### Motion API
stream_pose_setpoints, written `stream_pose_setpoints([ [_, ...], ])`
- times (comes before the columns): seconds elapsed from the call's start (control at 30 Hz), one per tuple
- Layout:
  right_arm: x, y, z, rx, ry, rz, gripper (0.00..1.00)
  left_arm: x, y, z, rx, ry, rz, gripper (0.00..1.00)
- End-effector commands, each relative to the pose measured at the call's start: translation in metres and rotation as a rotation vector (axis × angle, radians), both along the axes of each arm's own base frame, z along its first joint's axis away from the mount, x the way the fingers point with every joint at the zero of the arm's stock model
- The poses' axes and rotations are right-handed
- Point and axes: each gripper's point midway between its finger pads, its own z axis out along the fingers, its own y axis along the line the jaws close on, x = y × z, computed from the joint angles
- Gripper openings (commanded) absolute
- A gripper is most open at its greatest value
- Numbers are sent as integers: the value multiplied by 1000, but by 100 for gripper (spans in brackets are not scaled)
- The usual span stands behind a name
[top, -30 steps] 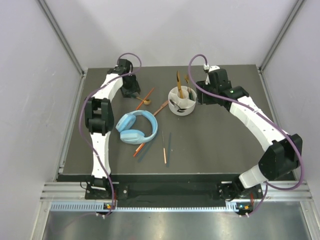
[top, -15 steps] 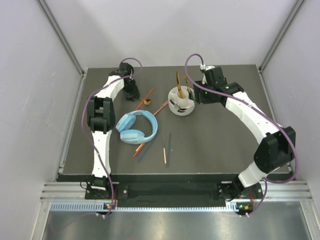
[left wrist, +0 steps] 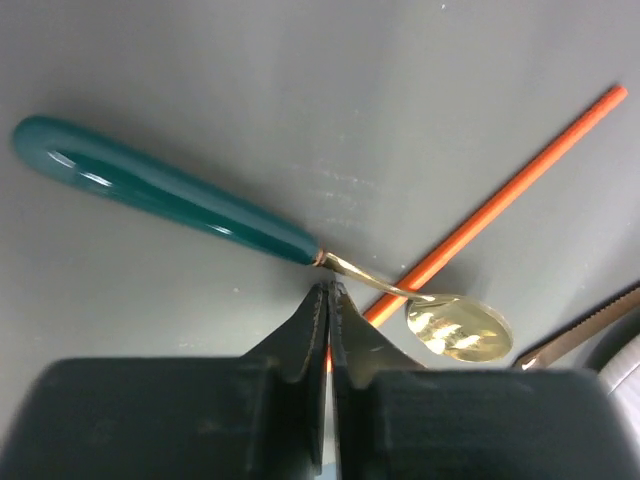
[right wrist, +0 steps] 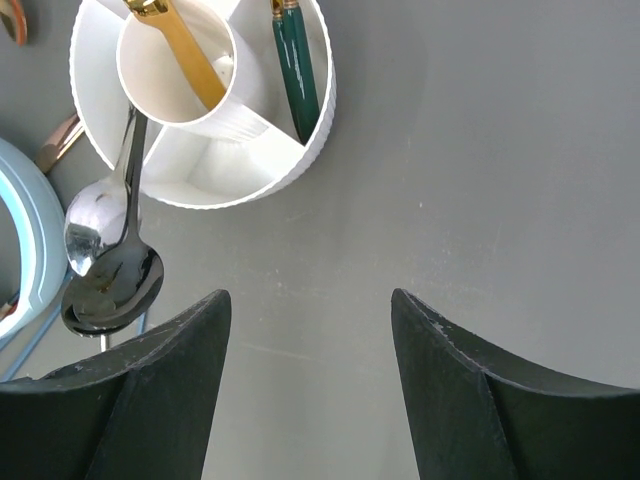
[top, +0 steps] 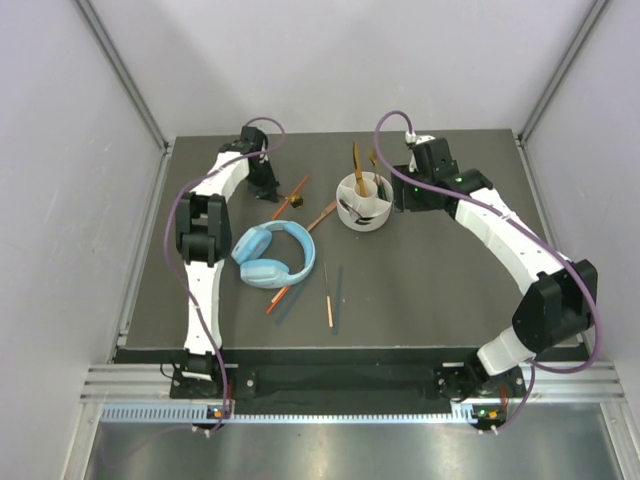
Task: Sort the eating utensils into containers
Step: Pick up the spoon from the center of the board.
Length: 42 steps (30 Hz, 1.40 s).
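Here, left gripper [left wrist: 328, 292] closed, tips at neck of teal-handled gold spoon [left wrist: 180, 195], right gripper [right wrist: 307, 300] wide, near white holder [right wrist: 210, 168].

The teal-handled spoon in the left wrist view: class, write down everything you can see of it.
The teal-handled spoon lies on the dark table, slanting across the view. Its glossy, rounded teal handle narrows into a thin, curved gold neck ending in a shiny oval gold bowl. The neck crosses an orange chopstick. The left end effector is shut, its tips meeting right at the neck; whether they pinch it is unclear.
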Motion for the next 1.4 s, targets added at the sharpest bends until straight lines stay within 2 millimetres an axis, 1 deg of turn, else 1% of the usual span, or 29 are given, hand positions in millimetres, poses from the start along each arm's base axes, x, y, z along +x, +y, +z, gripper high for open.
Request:
stream_pose_setpoints([
  [0.0,5,-4,23,29,-68,-23,65,-19,-1,9,-17,18,-27,11],
  [0.03,6,-3,23,29,-71,-20,65,-29,-3,5,-30,27,-35,13],
  [0.07,8,-2,22,26,-69,-18,65,-28,-4,12,-42,-4,-37,21],
  [0.1,9,-2,21,26,-67,-18,65,-17,-7,37,-60,-102,-36,26],
  [0.13,9,-1,20,28,-65,-13,65,-22,-5,34,-56,-101,-27,32],
  [0.2,9,1,17,33,-54,-6,65,-17,-5,45,-61,-141,-12,38],
  [0.23,9,2,17,34,-52,-2,65,-11,-4,52,-61,-159,-6,44],
  [0.27,10,3,16,34,-45,2,65,-8,-5,55,-61,-163,-3,45],
  [0.3,10,4,16,32,-44,7,64,-5,-5,49,-57,-152,-1,45],
  [0.33,11,4,17,29,-42,7,64,2,-6,56,-61,-163,-1,46],
  [0.4,12,4,13,18,-27,12,64,8,-7,54,-68,-165,9,46],
  [0.43,13,3,13,15,-23,10,64,14,-9,59,-77,-188,14,46],
  [0.53,10,2,6,8,-11,12,64,23,-7,57,-70,-200,51,47],
  [0.57,9,0,5,6,-9,12,64,21,-4,44,-55,-165,64,47],
  [0.6,9,-2,4,10,-4,7,64,29,-1,49,-37,-176,84,47],
  [0.63,8,-3,4,11,0,6,64,27,1,44,-25,-149,91,46],
  [0.67,8,-5,4,11,3,5,64,18,4,25,-6,-73,94,46],
  [0.7,11,-10,6,10,0,-6,64,19,4,28,0,-70,98,46],
  [0.77,15,-15,11,10,-15,-17,65,16,5,24,3,-57,98,46],
  [0.8,19,-20,12,13,-20,-30,65,9,5,16,0,-34,101,46],
  [0.97,24,-29,5,30,0,-47,65,3,2,18,-17,-36,111,47],
  [1.1,27,-35,1,44,5,-58,65,1,7,20,12,-27,119,52],
  [1.17,30,-36,-1,45,7,-58,64,1,9,15,25,-12,123,52],
  [1.2,32,-38,-1,50,7,-63,64,6,8,17,23,-21,123,53],
  [1.23,32,-40,-4,47,13,-69,64,3,9,9,30,5,124,53],
  [1.27,33,-41,-5,48,16,-72,64,4,9,6,35,13,132,53],
  [1.3,35,-44,-5,49,14,-80,64,11,8,13,34,-4,135,53],
  [1.33,34,-41,-6,66,22,-68,64,8,8,5,39,23,133,53],
  [1.37,34,-42,-7,67,24,-72,64,14,8,10,43,4,135,53],
])
